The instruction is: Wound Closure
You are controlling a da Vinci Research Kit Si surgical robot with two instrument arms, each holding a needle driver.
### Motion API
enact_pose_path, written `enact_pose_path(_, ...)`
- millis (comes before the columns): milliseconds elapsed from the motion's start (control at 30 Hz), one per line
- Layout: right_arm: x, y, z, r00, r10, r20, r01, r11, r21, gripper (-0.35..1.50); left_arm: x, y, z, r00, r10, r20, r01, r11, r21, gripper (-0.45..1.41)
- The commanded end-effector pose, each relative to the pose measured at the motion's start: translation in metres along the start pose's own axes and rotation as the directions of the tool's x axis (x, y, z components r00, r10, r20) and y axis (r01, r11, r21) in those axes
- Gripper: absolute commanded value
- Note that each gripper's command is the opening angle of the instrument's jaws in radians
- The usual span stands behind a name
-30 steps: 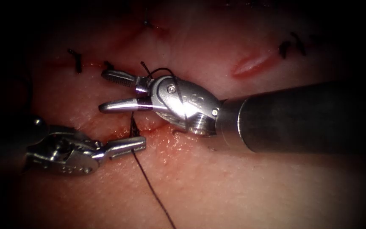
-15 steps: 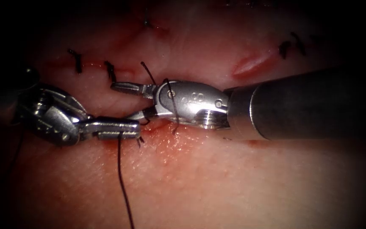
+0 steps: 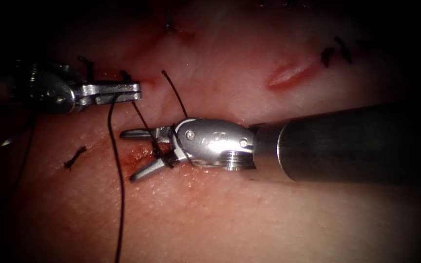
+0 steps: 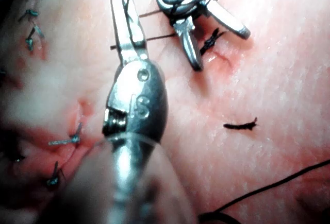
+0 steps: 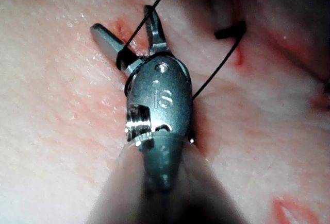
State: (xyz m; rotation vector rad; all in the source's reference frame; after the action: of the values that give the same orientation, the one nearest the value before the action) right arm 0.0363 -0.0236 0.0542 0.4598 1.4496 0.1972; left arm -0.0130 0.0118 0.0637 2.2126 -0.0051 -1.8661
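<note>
Thread [image 3: 117, 160], dark and thin, hangs from the left tool [image 3: 123, 90], its jaws pinched on it left of the cut; the right tool [image 3: 133, 154] gapes, loops round its jaws. Left wrist view shows a tied stitch [image 4: 240, 125] on tissue [image 3: 269, 214].

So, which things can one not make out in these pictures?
- The thread: in the endoscope view its long strand runs off the bottom edge, the end cut off.
- The left tool, jaws shut on thread: its shaft fades into the dark margin.
- The right tool, jaws open: thread crosses its base; wrapped or not is unclear.
</note>
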Motion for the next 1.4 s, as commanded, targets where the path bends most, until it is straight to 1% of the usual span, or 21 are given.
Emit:
enact_pose_path(33, -0.0002, 0.0003, 0.0008, 1.0, 0.008, -0.02, -0.008, 1.0, 0.011, 0.99, -0.0011, -0.0004, 0.0003, 1.0, -0.001, -0.006, 0.001, 1.0, -0.01, -0.45)
enact_pose_path(100, -0.0001, 0.0002, 0.0006, 0.998, 0.03, -0.063, -0.028, 0.999, 0.034, 0.99, -0.0021, -0.0003, 0.0002, 1.0, -0.007, -0.017, 0.006, 0.999, -0.033, -0.45)
enact_pose_path(167, -0.0001, 0.0002, 0.0001, 0.987, 0.067, -0.148, -0.059, 0.997, 0.059, 0.96, -0.0044, 0.0, -0.0003, 0.999, -0.017, -0.032, 0.015, 0.998, -0.055, -0.45)
enact_pose_path(233, -0.0001, 0.0001, -0.0001, 0.979, 0.087, -0.182, -0.075, 0.995, 0.073, 0.94, -0.0057, 0.0003, -0.0006, 0.999, -0.018, -0.038, 0.015, 0.998, -0.066, -0.45)
enact_pose_path(267, -0.0001, 0.0001, -0.0004, 0.97, 0.102, -0.222, -0.084, 0.992, 0.091, 0.93, -0.0068, 0.0005, -0.0009, 0.999, -0.014, -0.041, 0.011, 0.997, -0.073, -0.45)
enact_pose_path(367, -0.0001, 0.0002, -0.0008, 0.952, 0.13, -0.277, -0.102, 0.989, 0.111, 0.89, -0.0086, 0.0009, -0.0016, 1.0, -0.016, -0.019, 0.015, 0.997, -0.07, -0.45)
enact_pose_path(500, -0.0001, 0.0003, -0.0016, 0.932, 0.152, -0.33, -0.123, 0.987, 0.106, 0.89, -0.0104, 0.0017, -0.0026, 1.0, -0.009, 0.012, 0.009, 0.998, -0.065, -0.45)
enact_pose_path(567, 0.0, 0.0004, -0.0025, 0.913, 0.158, -0.376, -0.133, 0.987, 0.09, 0.89, -0.0111, 0.0027, -0.0034, 0.999, 0.005, 0.04, -0.002, 0.998, -0.061, -0.45)
enact_pose_path(633, 0.0, 0.0004, -0.0034, 0.902, 0.159, -0.4, -0.14, 0.987, 0.076, 0.89, -0.011, 0.0037, -0.0037, 0.999, 0.005, 0.042, -0.002, 0.998, -0.066, -0.45)
enact_pose_path(733, 0.0001, 0.0005, -0.0046, 0.89, 0.161, -0.427, -0.158, 0.987, 0.042, 0.88, -0.01, 0.0051, -0.0036, 0.999, 0.007, 0.05, -0.003, 0.998, -0.065, -0.45)
enact_pose_path(867, 0.0001, 0.0007, -0.0053, 0.881, 0.161, -0.445, -0.173, 0.985, 0.014, 0.86, -0.0091, 0.0057, -0.0029, 0.999, 0.006, 0.054, -0.002, 0.998, -0.062, -0.45)
enact_pose_path(1000, 0.0003, 0.0012, -0.0064, 0.873, 0.156, -0.462, -0.206, 0.977, -0.059, 0.84, -0.008, 0.0067, -0.0022, 0.998, 0.0, 0.063, 0.004, 0.998, -0.068, -0.45)
enact_pose_path(1033, 0.0005, 0.0014, -0.0069, 0.871, 0.152, -0.467, -0.226, 0.968, -0.107, 0.84, -0.0077, 0.0071, -0.0018, 0.998, 0.002, 0.07, 0.004, 0.997, -0.075, -0.45)
enact_pose_path(1067, 0.0006, 0.0016, -0.0072, 0.869, 0.153, -0.47, -0.242, 0.961, -0.136, 0.84, -0.0075, 0.0075, -0.0015, 0.996, 0.009, 0.084, -0.002, 0.997, -0.081, -0.45)
enact_pose_path(1233, 0.001, 0.0022, -0.0082, 0.85, 0.215, -0.481, -0.352, 0.911, -0.215, 0.84, -0.0071, 0.009, 0.0, 0.988, 0.041, 0.147, -0.027, 0.995, -0.098, -0.45)
enact_pose_path(1267, 0.0012, 0.0023, -0.0084, 0.842, 0.23, -0.487, -0.386, 0.889, -0.247, 0.84, -0.0071, 0.0096, 0.0008, 0.982, 0.057, 0.181, -0.039, 0.994, -0.106, -0.45)
enact_pose_path(1400, 0.0015, 0.0026, -0.0086, 0.837, 0.233, -0.495, -0.422, 0.851, -0.314, 0.84, -0.007, 0.0105, 0.0025, 0.971, 0.08, 0.225, -0.055, 0.992, -0.116, -0.45)
